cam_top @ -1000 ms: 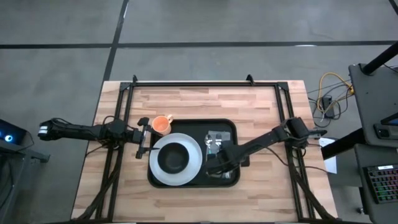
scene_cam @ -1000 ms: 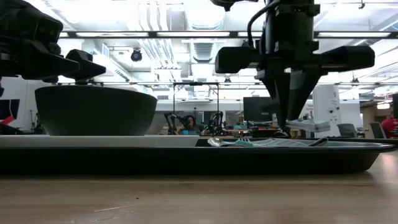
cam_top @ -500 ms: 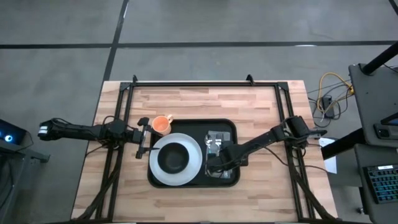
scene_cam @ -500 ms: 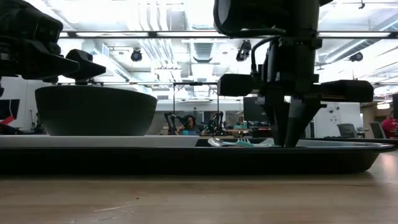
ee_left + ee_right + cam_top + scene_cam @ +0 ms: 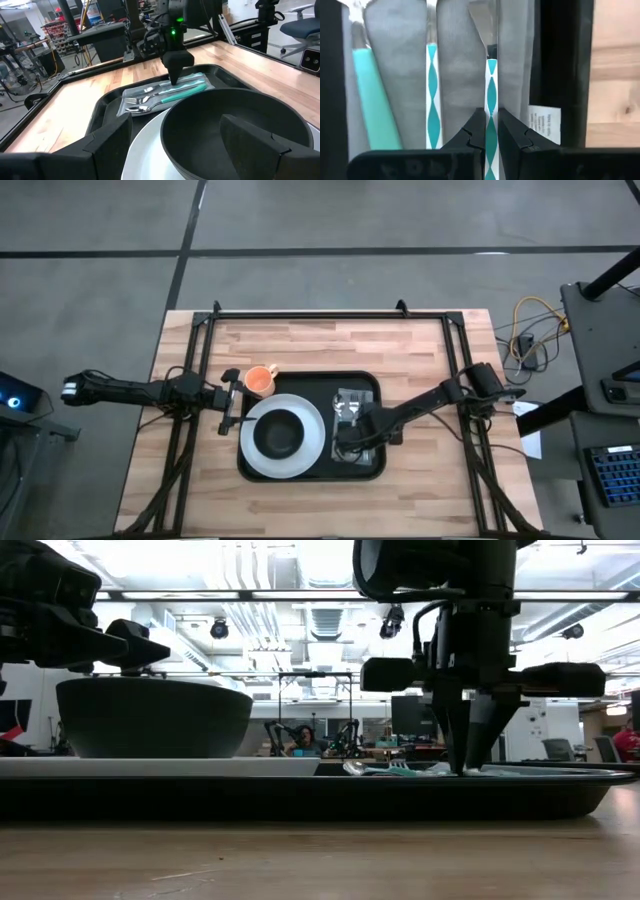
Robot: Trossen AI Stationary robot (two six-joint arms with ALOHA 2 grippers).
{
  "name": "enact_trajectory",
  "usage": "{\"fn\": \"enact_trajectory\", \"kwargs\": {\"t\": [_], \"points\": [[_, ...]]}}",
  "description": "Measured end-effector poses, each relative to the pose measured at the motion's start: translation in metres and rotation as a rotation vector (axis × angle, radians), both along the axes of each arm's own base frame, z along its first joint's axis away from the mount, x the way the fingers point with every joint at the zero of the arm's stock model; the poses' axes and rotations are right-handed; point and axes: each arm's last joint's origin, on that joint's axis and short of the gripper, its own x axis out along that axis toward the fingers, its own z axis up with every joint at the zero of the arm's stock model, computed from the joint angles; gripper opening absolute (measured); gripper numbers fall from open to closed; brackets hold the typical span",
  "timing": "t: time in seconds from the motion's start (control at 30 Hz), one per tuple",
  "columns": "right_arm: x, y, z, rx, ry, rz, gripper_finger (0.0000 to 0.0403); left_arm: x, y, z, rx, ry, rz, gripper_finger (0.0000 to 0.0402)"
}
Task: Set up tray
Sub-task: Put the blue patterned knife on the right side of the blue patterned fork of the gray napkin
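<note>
The black tray (image 5: 310,476) sits mid-table. Its left half carries a white plate (image 5: 312,448) with a dark bowl (image 5: 278,435) on it. Its right half carries a grey napkin (image 5: 455,65) with a teal-handled piece (image 5: 367,85), a patterned-handled piece (image 5: 433,85) and a knife (image 5: 487,30) lying side by side. My right gripper (image 5: 343,448) points down over the napkin, shut on the knife. My left gripper (image 5: 232,402) waits open at the plate's left edge, beside an orange cup (image 5: 260,380) that stands on the tray. My right gripper pinches the knife's teal-and-white patterned handle (image 5: 491,107) between its two fingers (image 5: 475,131), one on each side of the handle. It comes from above, pointing down. The knife lies level along the napkin, parallel to the other two pieces; whether it rests on the cloth I cannot tell.
The wooden table (image 5: 300,345) has bare room along its far side and on both sides of the tray. A black frame (image 5: 330,315) runs along the far edge and down both sides. A white label (image 5: 543,122) sticks out at the napkin's edge.
My right gripper has come down onto the napkin in the tray and has turned somewhat about its own axis. Its fingertips now stand at tray level. The left arm, plate and bowl have kept still.
</note>
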Motion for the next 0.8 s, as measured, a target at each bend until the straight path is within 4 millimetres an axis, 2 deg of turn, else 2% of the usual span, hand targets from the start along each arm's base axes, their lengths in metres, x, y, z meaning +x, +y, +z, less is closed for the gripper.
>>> {"fn": "enact_trajectory", "kwargs": {"t": [0.33,0.6,0.8], "points": [[-0.001,-0.001,0.002,-0.017,-0.007,-0.023,0.0018,0.0,0.0,0.0,0.0,0.0,0.0,0.028],[-0.005,-0.001,-0.006,0.01,0.006,-0.047,0.0019,0.0,0.0,0.0,0.0,0.0,0.001,0.028],[-0.006,-0.001,-0.008,0.01,0.007,-0.046,0.0058,0.0,0.0,0.0,0.0,0.0,0.001,0.028]]}}
